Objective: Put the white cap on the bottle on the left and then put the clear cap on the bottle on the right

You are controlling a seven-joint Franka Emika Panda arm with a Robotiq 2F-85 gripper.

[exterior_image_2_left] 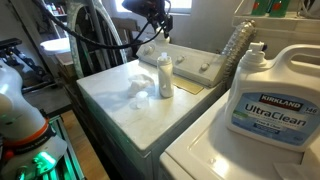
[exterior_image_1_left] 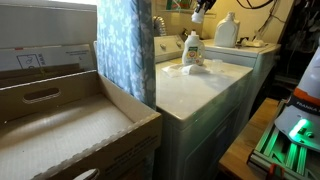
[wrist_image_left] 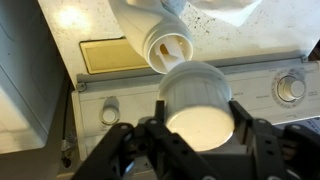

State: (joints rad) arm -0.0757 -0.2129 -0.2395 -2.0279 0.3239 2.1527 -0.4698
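Note:
A small white detergent bottle (exterior_image_1_left: 192,50) stands upright on the white washer lid (exterior_image_1_left: 200,90); it also shows in an exterior view (exterior_image_2_left: 165,76). In the wrist view its open mouth (wrist_image_left: 168,48) faces the camera. My gripper (wrist_image_left: 198,112) is shut on the white cap (wrist_image_left: 198,95) and holds it just beside and above the bottle's mouth, not on it. The gripper hangs over the bottle in both exterior views (exterior_image_1_left: 198,16) (exterior_image_2_left: 160,38). A pale, clear-looking thing (exterior_image_2_left: 135,92) lies on the lid next to the bottle; I cannot tell whether it is the clear cap.
A large Kirkland UltraClean jug (exterior_image_2_left: 265,95) stands in the foreground on the neighbouring machine. A white jug (exterior_image_1_left: 227,30) stands behind. The washer's control panel (wrist_image_left: 270,90) runs along the back. A cardboard box (exterior_image_1_left: 60,120) and a blue curtain (exterior_image_1_left: 125,50) flank the washer.

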